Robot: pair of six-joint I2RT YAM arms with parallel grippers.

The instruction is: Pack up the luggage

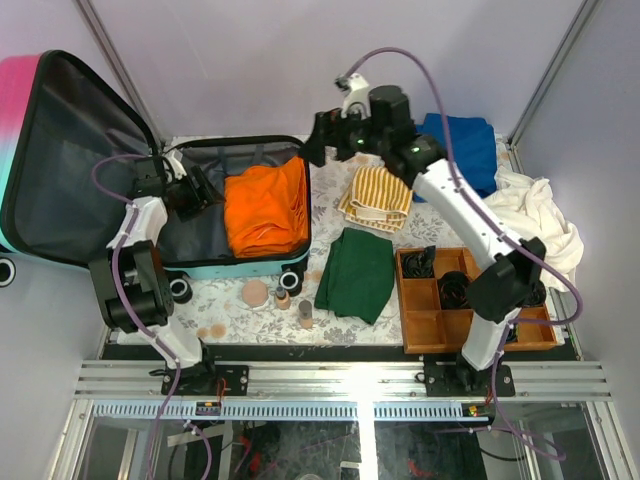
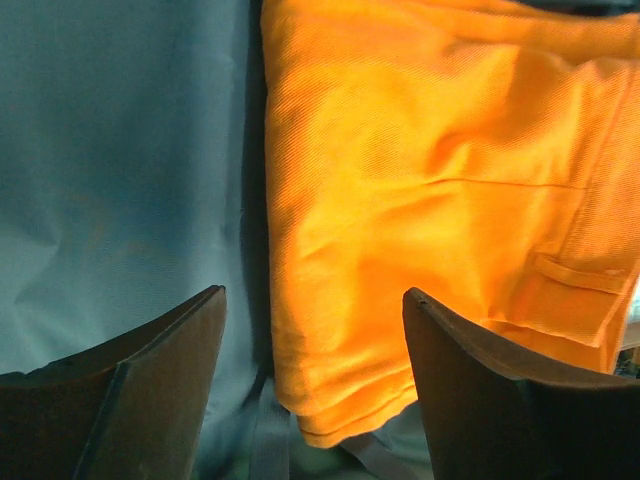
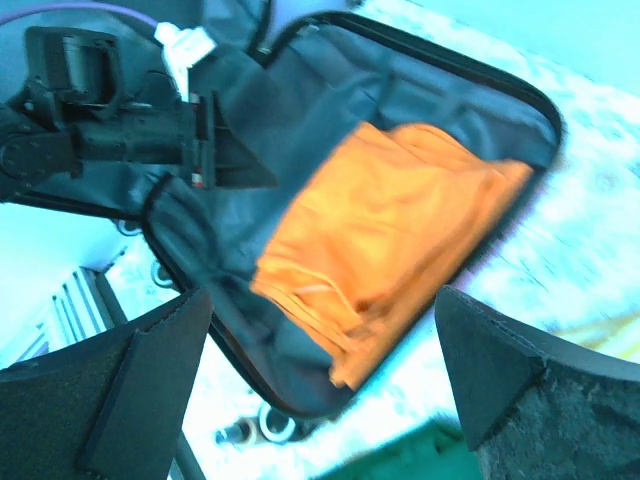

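the luggage (image 1: pixel 70 170) has a shell fading from pink to teal, a dark grey lining and black edging; its wheels (image 1: pixel 181 290) are black with pale hubs. in it lies a plain, bright orange garment (image 1: pixel 265 210). the table cover (image 1: pixel 325 200) is white with a pale grey floral print. on it are a striped cloth (image 1: pixel 375 197) in yellow and white, a plain dark green cloth (image 1: pixel 357 272), a deep blue cloth (image 1: pixel 465 150) and a white cloth (image 1: pixel 535 215). the tray (image 1: pixel 480 345) is brown wood, with black items (image 1: pixel 455 290) in its compartments. the cables (image 1: pixel 395 50) on the arms are purple
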